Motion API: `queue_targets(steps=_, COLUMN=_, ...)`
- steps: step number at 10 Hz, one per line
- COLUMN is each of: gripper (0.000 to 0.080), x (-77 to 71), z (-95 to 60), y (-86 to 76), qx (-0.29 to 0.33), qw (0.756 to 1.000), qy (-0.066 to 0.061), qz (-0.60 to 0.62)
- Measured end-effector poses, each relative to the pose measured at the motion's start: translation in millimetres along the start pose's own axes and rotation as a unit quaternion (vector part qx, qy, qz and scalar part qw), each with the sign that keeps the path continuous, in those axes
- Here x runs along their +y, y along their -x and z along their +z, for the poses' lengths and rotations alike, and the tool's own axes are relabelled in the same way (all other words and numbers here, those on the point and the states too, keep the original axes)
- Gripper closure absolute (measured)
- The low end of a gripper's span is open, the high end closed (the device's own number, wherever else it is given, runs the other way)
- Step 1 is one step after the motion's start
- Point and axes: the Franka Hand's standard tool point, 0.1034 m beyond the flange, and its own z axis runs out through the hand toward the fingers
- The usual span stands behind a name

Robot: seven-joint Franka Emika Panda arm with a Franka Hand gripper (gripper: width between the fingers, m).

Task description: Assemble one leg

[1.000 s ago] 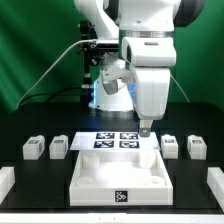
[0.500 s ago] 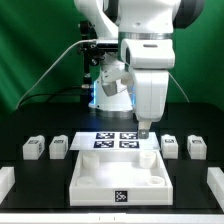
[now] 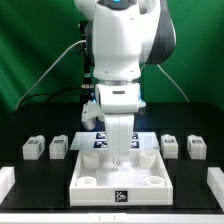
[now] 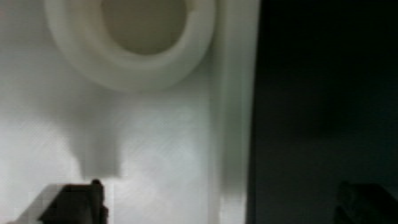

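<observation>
Four small white legs with tags lie in a row: two at the exterior view's left (image 3: 33,148) (image 3: 59,147) and two at the right (image 3: 170,145) (image 3: 196,147). The large white panel (image 3: 105,177) lies in front between them. My gripper (image 3: 121,152) hangs low over the panel's far part, open and empty, touching no leg. In the wrist view the gripper (image 4: 217,205) shows two dark fingertips (image 4: 71,203) wide apart, the left one over the panel's surface (image 4: 160,140) and the right one past its edge, near a round corner hole (image 4: 134,35). No leg shows in the wrist view.
The marker board (image 3: 100,141) lies behind the panel, partly hidden by my arm. White blocks sit at the front corners (image 3: 5,180) (image 3: 216,180). The dark table (image 4: 329,100) shows beside the panel's edge in the wrist view.
My arm has swung toward the exterior view's left, from above the marker board's right edge to above the panel's far part. The legs and panel have not moved.
</observation>
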Motion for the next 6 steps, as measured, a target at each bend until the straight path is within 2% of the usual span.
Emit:
queue_targets(steps=1, gripper=0.0272, x=-0.2, z=-0.1, y=0.6, qx=0.000, qw=1.000, qy=0.000, qz=0.001)
queue_targets(steps=2, gripper=0.0272, x=-0.5, z=0.3, y=0.6, qx=0.000, qw=1.000, qy=0.000, qz=0.001)
queue_targets(steps=3, gripper=0.0408, x=-0.7, z=0.4, y=0.6, qx=0.000, qw=1.000, qy=-0.001, qz=0.001)
queue_targets(steps=4, gripper=0.0597, x=-0.8, z=0.5, y=0.6, qx=0.000, qw=1.000, qy=-0.001, qz=0.001)
queue_targets(steps=5, gripper=0.0597, x=-0.9, z=0.6, y=0.6, qx=0.000, qw=1.000, qy=-0.001, qz=0.001)
queue_targets(steps=6, gripper=0.0740, x=-0.2, z=0.1, y=0.8, qx=0.000, qw=1.000, qy=0.000, qz=0.001)
